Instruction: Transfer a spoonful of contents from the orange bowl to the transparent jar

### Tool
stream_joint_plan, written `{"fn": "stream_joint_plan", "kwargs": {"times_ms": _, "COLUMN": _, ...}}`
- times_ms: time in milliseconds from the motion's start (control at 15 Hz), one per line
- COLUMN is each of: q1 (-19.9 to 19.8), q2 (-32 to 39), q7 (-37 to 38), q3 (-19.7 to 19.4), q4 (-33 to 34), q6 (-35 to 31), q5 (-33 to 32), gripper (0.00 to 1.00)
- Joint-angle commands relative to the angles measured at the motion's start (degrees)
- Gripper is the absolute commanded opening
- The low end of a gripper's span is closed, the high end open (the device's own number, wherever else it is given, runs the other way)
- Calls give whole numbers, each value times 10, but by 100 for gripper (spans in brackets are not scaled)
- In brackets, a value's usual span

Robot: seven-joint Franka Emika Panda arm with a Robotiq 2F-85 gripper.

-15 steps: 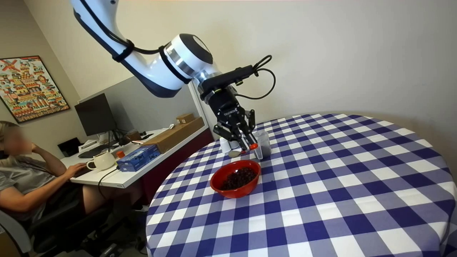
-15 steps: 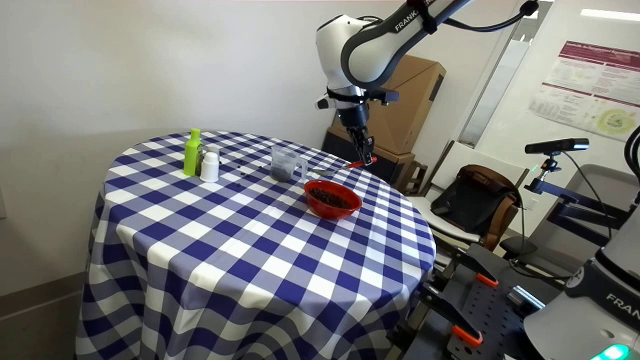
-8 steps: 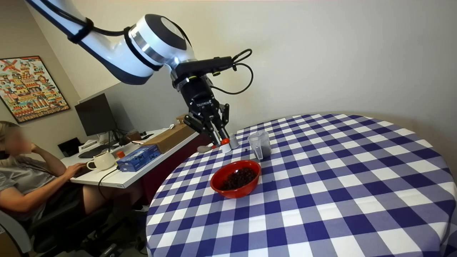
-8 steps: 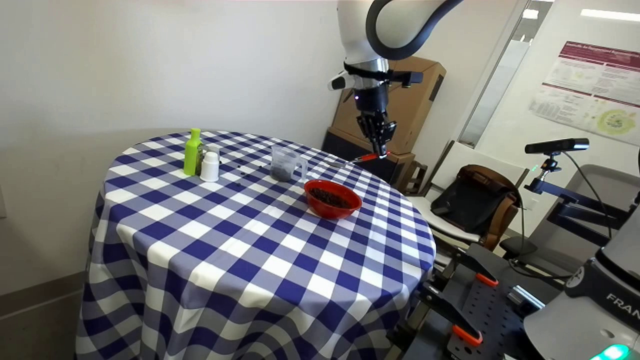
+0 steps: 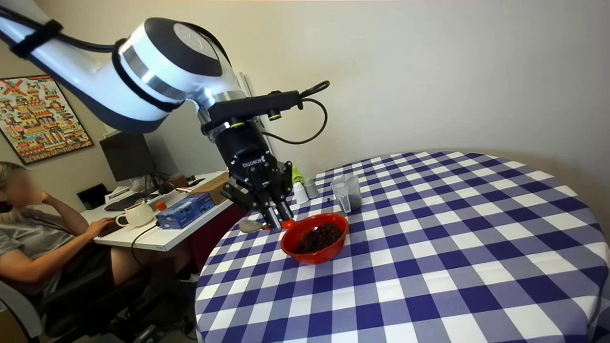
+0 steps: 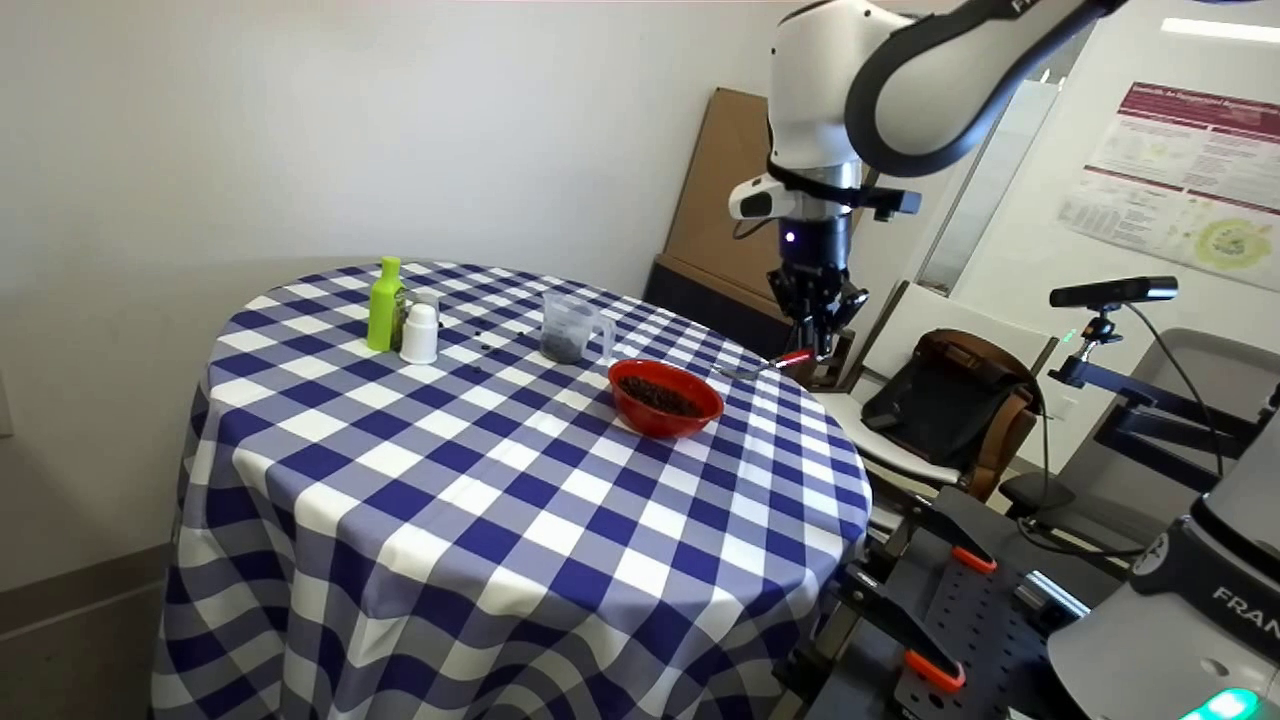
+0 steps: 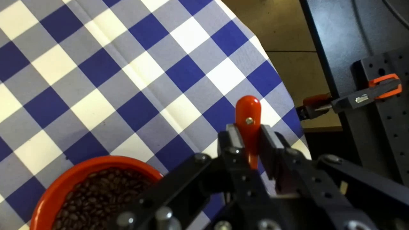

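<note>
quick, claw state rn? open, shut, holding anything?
Claw: closed, holding the spoon by its red handle.

This looks like an office and a robot lab in one. In an exterior view, a person in a grey shirt (image 5: 33, 238) sits at a long white desk (image 5: 164, 240) with a flat black computer screen (image 5: 127, 156). A white and black robot arm (image 5: 159, 62) shows in both exterior views. In an exterior view there is a big white poster with a dark red top (image 6: 1180, 180), and black clamps with orange ends (image 6: 905, 628) are by a flat black board full of holes (image 6: 990, 620).
</note>
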State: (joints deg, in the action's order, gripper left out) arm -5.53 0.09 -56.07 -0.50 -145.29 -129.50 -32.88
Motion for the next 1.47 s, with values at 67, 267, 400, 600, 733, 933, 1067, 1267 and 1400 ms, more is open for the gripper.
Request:
{"fn": "stream_joint_plan", "kwargs": {"times_ms": 67, "q1": -9, "q2": -2, "q7": 57, "q3": -36, "q4": -93, "q6": -170, "q5": -78, "gripper": 5}}
{"fn": "stream_joint_plan", "kwargs": {"times_ms": 267, "q1": -9, "q2": 27, "q7": 116, "q3": -47, "q4": -106, "q6": -251, "q5": -134, "gripper": 5}}
{"fn": "stream_joint_plan", "kwargs": {"times_ms": 400, "q1": -6, "q2": 48, "q7": 164, "q3": -50, "q4": -101, "q6": -287, "q5": -177, "gripper": 5}}
{"fn": "stream_joint_plan", "kwargs": {"times_ms": 600, "q1": -3, "q2": 90, "q7": 257, "q3": -56, "q4": -74, "q6": -314, "q5": -278, "gripper": 5}}
{"fn": "stream_joint_plan", "kwargs": {"times_ms": 733, "q1": -2, "q2": 116, "q7": 315, "q3": -63, "q4": -54, "q6": -313, "q5": -342, "gripper": 5}}
{"fn": "stream_joint_plan", "kwargs": {"times_ms": 933, "q1": -2, "q2": 153, "q7": 383, "q3": -71, "q4": -26, "q6": -305, "q5": -411, "gripper": 5}}
{"fn": "stream_joint_plan", "kwargs": {"times_ms": 1067, "q1": -2, "q2": 176, "q7": 415, "q3": -75, "q4": -10, "q6": -303, "q5": -438, "gripper": 5}}
{"fn": "stream_joint_plan", "kwargs": {"times_ms": 1267, "q1": -2, "q2": 206, "q7": 442, "q3": -74, "q4": -1, "q6": -303, "q5": -457, "gripper": 5}}
{"fn": "stream_joint_plan", "kwargs": {"times_ms": 1400, "q1": -2, "q2": 223, "q7": 451, "q3": -72, "q4": 0, "q6": -305, "q5": -463, "gripper": 5}}
